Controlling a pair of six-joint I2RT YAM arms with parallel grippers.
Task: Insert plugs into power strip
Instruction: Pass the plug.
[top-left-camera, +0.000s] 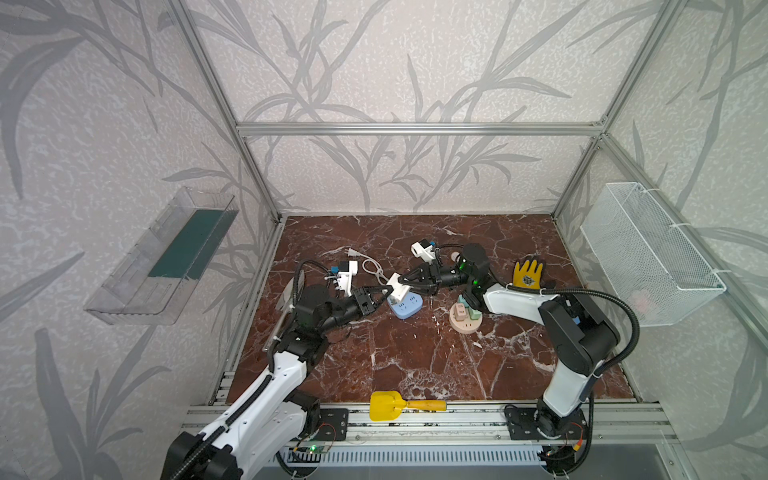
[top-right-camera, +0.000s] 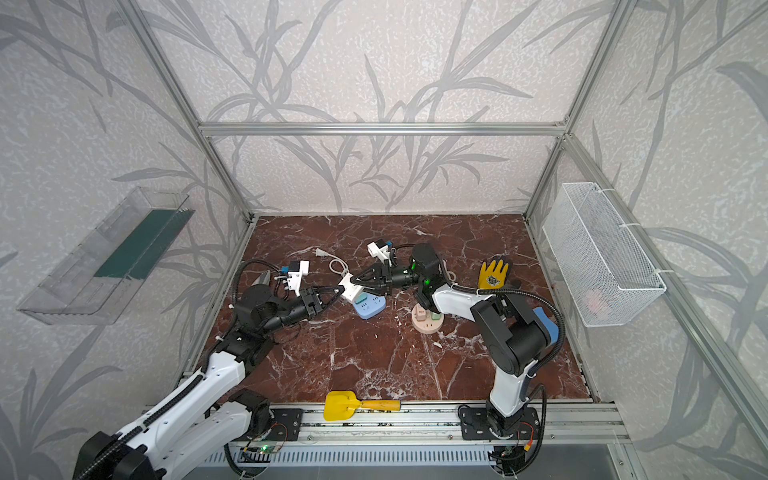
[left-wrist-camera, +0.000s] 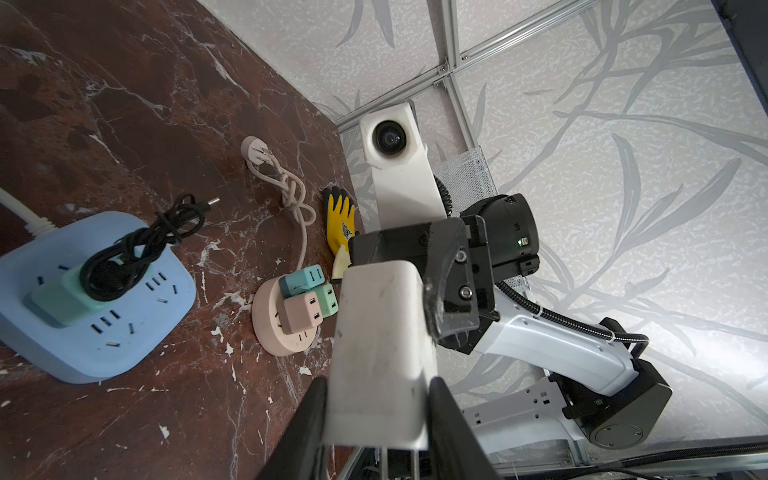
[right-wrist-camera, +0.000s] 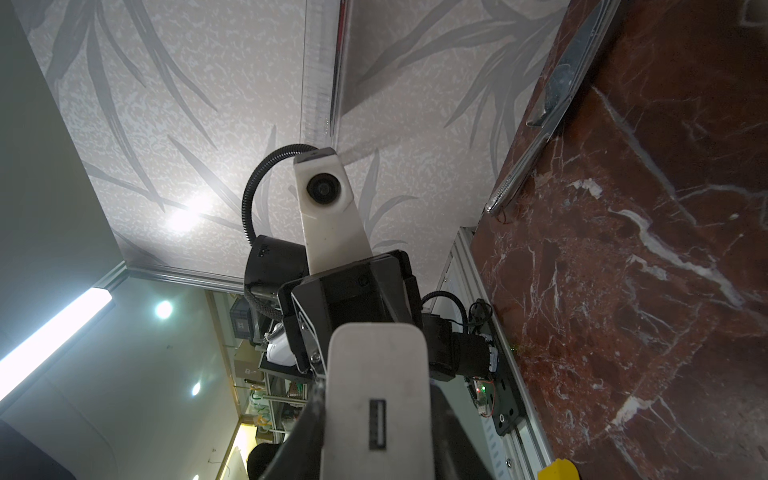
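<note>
White charger block (left-wrist-camera: 380, 353) fills foreground, pinched between black fingers (left-wrist-camera: 303, 428) of left gripper (left-wrist-camera: 376, 399) — right gripper (left-wrist-camera: 415, 270) clamps its far end. On marbled table (left-wrist-camera: 124, 104): blue power strip (left-wrist-camera: 137, 332) carrying green adapter (left-wrist-camera: 54, 307) topped by knotted black cord (left-wrist-camera: 137, 249); round pink strip (left-wrist-camera: 270, 336) holding teal cube (left-wrist-camera: 301, 280), pink cube (left-wrist-camera: 299, 313), green cube (left-wrist-camera: 328, 299) — yellow glove (left-wrist-camera: 338, 216) near it.

Yellow scoop along the near edge. Crowded at centre: blue power strip (top-left-camera: 409, 306), round pink strip (top-left-camera: 467, 329) beside it, knotted white cable (top-left-camera: 376, 270) behind.
</note>
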